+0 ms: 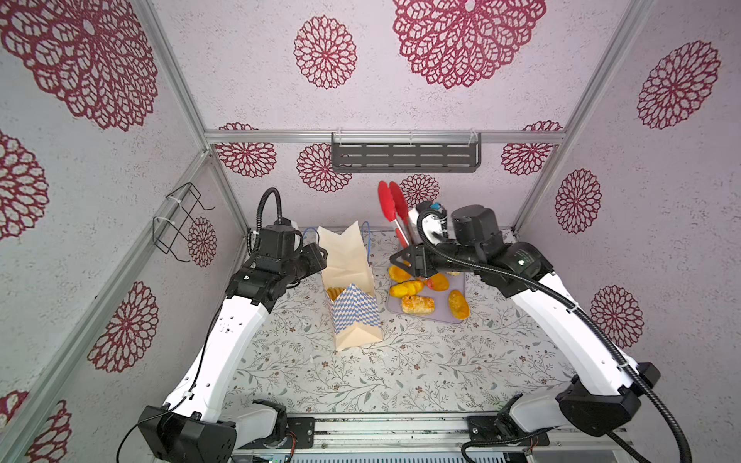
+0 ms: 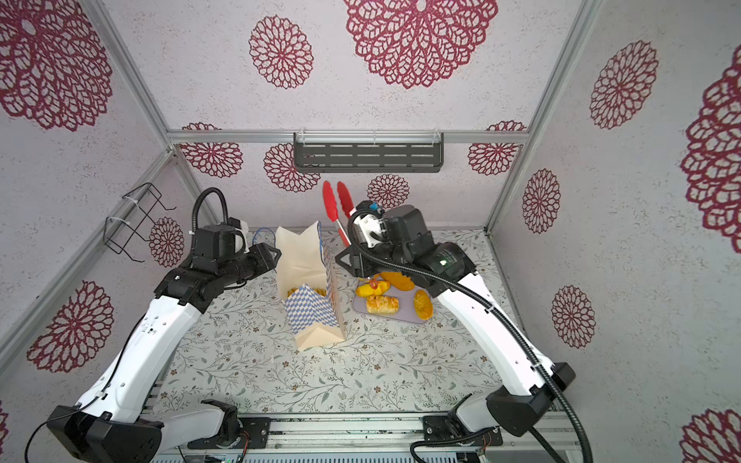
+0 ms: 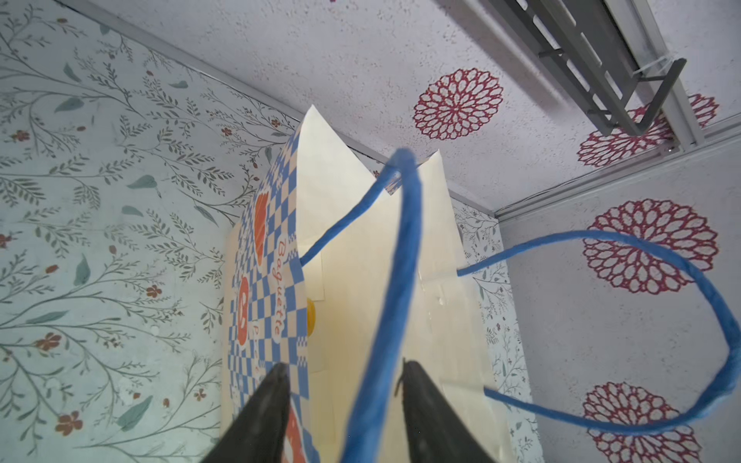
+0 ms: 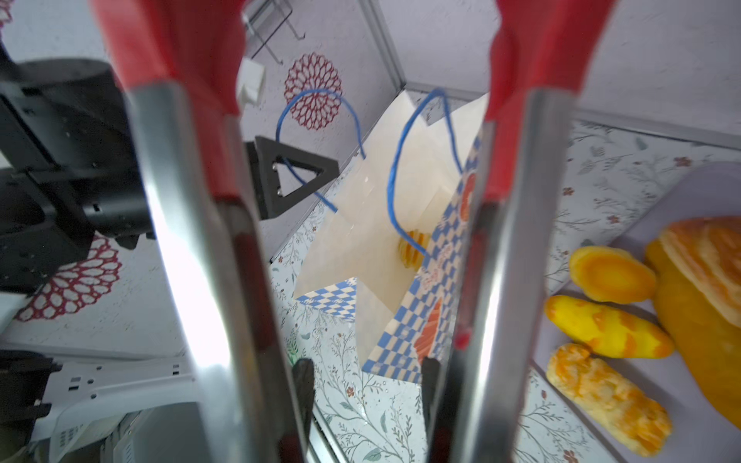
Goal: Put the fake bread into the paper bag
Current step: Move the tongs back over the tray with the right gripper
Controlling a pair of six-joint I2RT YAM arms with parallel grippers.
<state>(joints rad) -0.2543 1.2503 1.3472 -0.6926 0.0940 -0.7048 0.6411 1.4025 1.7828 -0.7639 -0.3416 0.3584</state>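
Floral tabletop (image 1: 401, 360): right claw (image 1: 403, 261) with tongs (image 1: 395, 202) half-hides bread (image 1: 397, 274).

left arm (image 1: 228, 340): white shells, black joints | right arm (image 1: 561, 320): same, ribbed black hose | left end effector (image 1: 320, 256): black triangular fingers

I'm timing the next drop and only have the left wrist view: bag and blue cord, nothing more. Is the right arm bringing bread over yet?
Observer: Not yet. The right gripper has its fingers on red tongs, and the tong tips are apart and empty.
Operator: How much bread is left to move?
Observer: At least five pieces of fake bread lie on the lilac tray; part of the tray is hidden.
Operator: Where is that tray relative to my bag?
Observer: In both top views it lies close beside the paper bag, on the bag's right.
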